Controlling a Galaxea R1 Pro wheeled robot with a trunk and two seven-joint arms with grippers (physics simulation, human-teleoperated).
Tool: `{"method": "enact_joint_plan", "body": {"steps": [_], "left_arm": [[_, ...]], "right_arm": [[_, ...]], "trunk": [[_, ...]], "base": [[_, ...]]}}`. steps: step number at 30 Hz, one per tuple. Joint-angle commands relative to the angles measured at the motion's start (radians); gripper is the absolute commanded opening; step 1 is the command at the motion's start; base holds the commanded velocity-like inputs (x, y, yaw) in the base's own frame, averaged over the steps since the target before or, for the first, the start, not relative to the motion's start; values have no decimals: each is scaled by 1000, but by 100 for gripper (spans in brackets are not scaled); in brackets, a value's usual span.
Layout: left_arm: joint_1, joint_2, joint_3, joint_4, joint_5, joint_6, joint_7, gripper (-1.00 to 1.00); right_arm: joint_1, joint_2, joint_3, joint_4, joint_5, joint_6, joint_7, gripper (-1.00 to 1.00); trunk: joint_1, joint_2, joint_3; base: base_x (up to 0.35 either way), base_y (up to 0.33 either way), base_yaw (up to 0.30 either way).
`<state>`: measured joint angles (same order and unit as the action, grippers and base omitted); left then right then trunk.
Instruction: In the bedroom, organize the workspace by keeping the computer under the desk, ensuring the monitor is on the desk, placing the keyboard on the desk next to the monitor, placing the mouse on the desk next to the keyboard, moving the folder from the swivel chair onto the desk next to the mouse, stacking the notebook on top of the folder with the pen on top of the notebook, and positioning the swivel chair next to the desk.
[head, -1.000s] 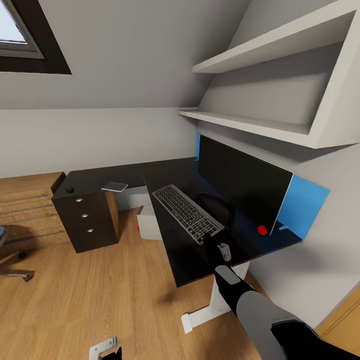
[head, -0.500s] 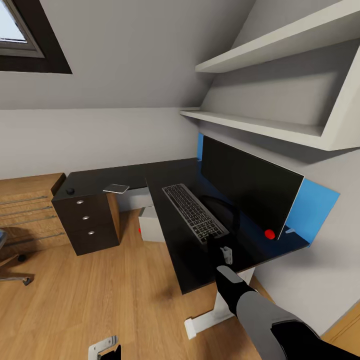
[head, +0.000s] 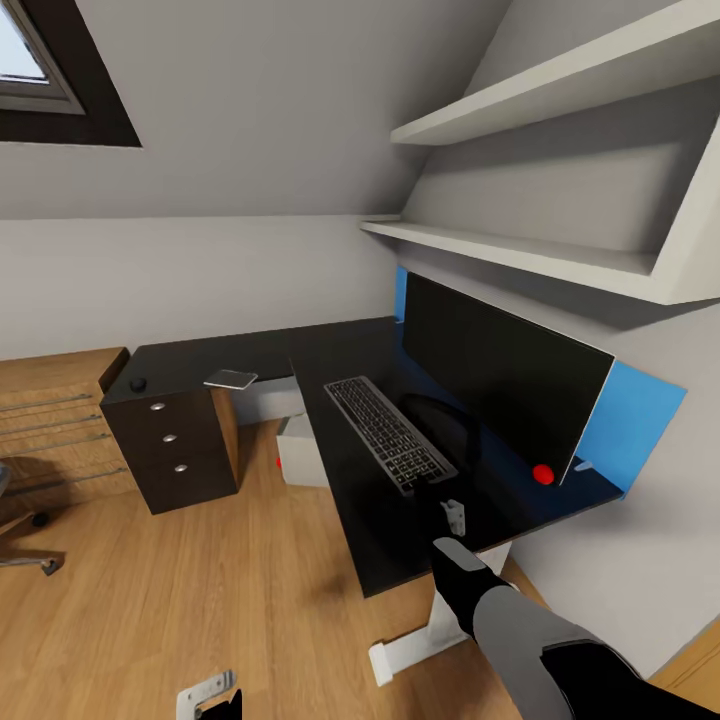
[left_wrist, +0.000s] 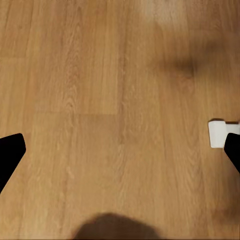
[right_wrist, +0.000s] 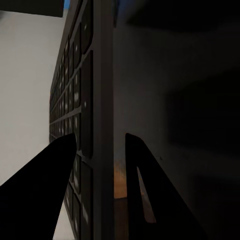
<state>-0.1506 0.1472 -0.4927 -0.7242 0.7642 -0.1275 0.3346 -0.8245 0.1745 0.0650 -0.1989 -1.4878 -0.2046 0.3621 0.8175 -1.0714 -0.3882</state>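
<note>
change: the keyboard (head: 390, 432) is a little further in over the desk (head: 340, 490) than a second ago, nearer the monitor (head: 500, 372); the right gripper (head: 428, 492) has gone with it; the whole view has also shifted slightly.
right gripper: in the right wrist view its two fingers (right_wrist: 145, 190) sit either side of the keyboard's (right_wrist: 85, 115) near edge, pinching it.
left gripper: low over the wood floor (left_wrist: 100, 100); its dark fingertips (left_wrist: 10, 150) stand spread wide, nothing between them (left_wrist: 122, 150).
monitors: one, upright at the blue back panel (head: 640, 420), red dot at its lower corner.
keyboards: one, held by the right gripper just above the desk, beside the monitor's stand.
mice: one (head: 138, 384), on the desk's far wing above the drawers (head: 172, 440), well apart from the keyboard.
computers: one (head: 298, 450), on the floor under the desk.
chairs: one (head: 20, 540), partly in view at the head view's left edge.
flat grey items: one (head: 231, 378), on the far wing near the mouse.
</note>
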Motion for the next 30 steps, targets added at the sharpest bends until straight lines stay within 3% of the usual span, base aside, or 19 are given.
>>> {"method": "enact_joint_plan", "body": {"steps": [1,30], "left_arm": [[-1,2,-9,-1,11,-7,7,100],[-1,2,-9,-1,11,-6,7,100]], "right_arm": [[-1,0,7,7,-8,-5,4,-100],[-1,0,7,45,-6,-61,-32,-100]], "trunk": [[1,-1,-1],[1,-1,-1]], "base": [[263,0,0],[20,0,0]]}}
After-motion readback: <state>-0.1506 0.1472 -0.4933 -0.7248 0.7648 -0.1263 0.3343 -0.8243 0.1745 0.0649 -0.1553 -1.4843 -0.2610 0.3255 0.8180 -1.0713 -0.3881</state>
